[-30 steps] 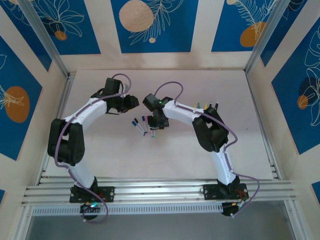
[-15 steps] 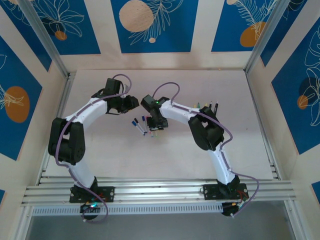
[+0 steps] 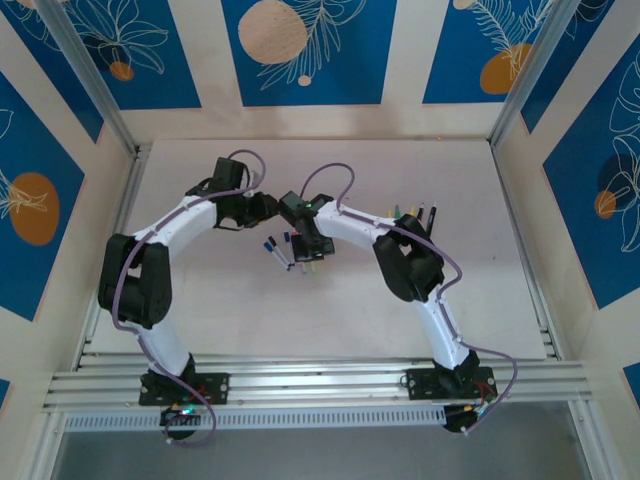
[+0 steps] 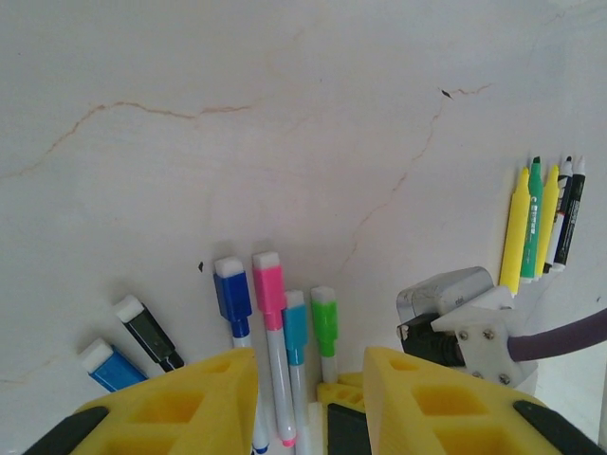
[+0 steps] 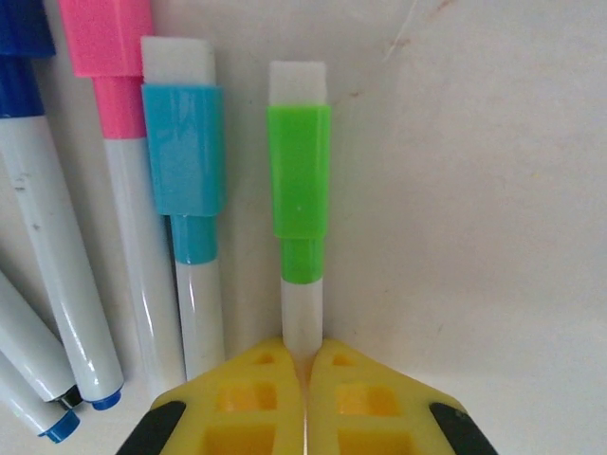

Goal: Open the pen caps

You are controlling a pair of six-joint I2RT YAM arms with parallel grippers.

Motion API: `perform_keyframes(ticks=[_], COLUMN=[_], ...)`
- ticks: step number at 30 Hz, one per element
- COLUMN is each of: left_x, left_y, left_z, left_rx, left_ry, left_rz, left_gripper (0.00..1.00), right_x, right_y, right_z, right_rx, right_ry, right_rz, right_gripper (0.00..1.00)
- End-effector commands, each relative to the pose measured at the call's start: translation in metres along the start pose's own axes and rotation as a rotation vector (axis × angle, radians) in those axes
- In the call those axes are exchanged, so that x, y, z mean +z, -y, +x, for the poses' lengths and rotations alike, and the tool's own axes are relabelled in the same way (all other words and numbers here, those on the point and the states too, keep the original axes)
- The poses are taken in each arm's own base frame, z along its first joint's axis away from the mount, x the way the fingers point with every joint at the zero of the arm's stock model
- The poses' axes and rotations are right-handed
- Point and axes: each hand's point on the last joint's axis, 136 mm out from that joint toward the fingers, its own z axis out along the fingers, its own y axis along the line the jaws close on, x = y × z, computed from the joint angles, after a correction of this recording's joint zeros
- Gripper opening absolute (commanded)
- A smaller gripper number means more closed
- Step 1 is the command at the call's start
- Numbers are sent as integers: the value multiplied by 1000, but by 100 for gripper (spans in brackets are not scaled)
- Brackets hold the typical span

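Both white-shelled arms (image 3: 175, 222) have black joints, looping purple cables (image 3: 335, 172) and blocky yellow plastic fingers (image 4: 180, 408).

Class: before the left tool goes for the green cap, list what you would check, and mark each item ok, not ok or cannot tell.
1. Right tool shut on the green-capped pen, at its white barrel: ok.
2. Green cap on the pen and clear of that grip: ok.
3. Left tool open: ok.
4. Green cap between the left tool's fingers: not ok, it lies ahead of their tips.
5. Room for a finger between the green cap and the cyan cap: cannot tell.
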Motion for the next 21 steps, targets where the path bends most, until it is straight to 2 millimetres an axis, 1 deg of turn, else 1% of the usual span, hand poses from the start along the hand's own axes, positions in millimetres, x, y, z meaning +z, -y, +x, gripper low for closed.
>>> perform_keyframes(ticks=[1,3,5,10,13,16,21], left_x=[3,5,6,7,8,8,7], left_y=[9,11,15,37,50,61,74], left_z=[1,3,4,11,12,10,3], left_rx=[39,43,49,81,80,78,61], left_ry=[-12,-18,-23,-42,-56,-55,-41], left_rz=[-2,-4,1,50,87,114,160], left_gripper=[35,35,35,43,46,46,46], right_x=[18,9,-5,-49,-72,-88,-104], right_y=[43,42,39,36,31,26,20], right_z=[15,9,1,-15,-20,-21,-22], right_rx=[25,22,13,16,10,-7,-1], right_ry=[-60,-23,27,122,160,181,188], right_rz=[121,64,-24,-260,-399,-502,-594], right_gripper=[0,0,0,0,0,0,0])
